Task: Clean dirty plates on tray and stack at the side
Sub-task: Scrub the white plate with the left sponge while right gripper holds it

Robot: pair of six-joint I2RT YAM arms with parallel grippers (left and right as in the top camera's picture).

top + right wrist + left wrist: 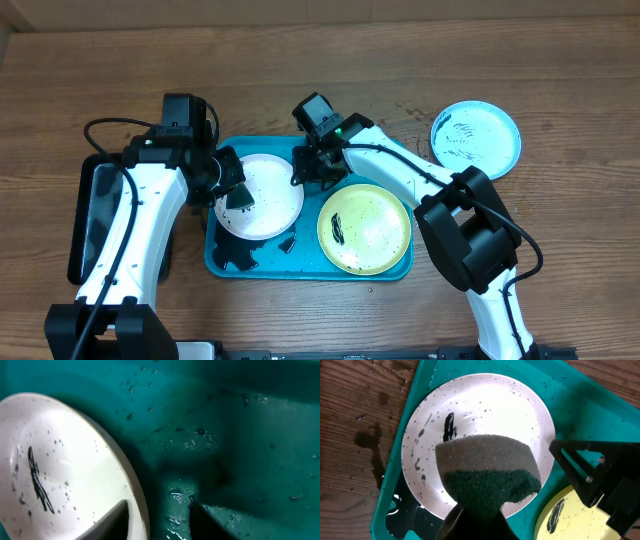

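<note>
The wooden worktop [320, 60] carries a turquoise tray [305, 263] at its middle. A smaller black tray [75, 220] lies just left of it, partly under the left arm.

Two plates lie flat side by side in the turquoise tray. The white plate [270, 195] is in the left half and the yellow-green plate [365, 230] in the right half. The blue plate [476, 139] lies alone on the worktop, right of the tray and apart from it.

A grey-green sponge [487, 472] hangs over the left part of the white plate. I cannot tell whether it touches the plate. The left tool [238, 195] is clamped on the sponge.

The right tool [160, 520] sits low at the white plate's right edge, between the two plates. Its jaws stand partly apart and straddle the rim, one finger [112, 520] over the plate and the other over the wet tray floor. Nothing is held between them.

All three plates are dirty. The white one has a black streak [449, 427] and many specks, the yellow-green one a black smear [340, 228], and the blue one dark scribbles. A dark puddle [235, 255] lies in the tray's near-left corner.
</note>
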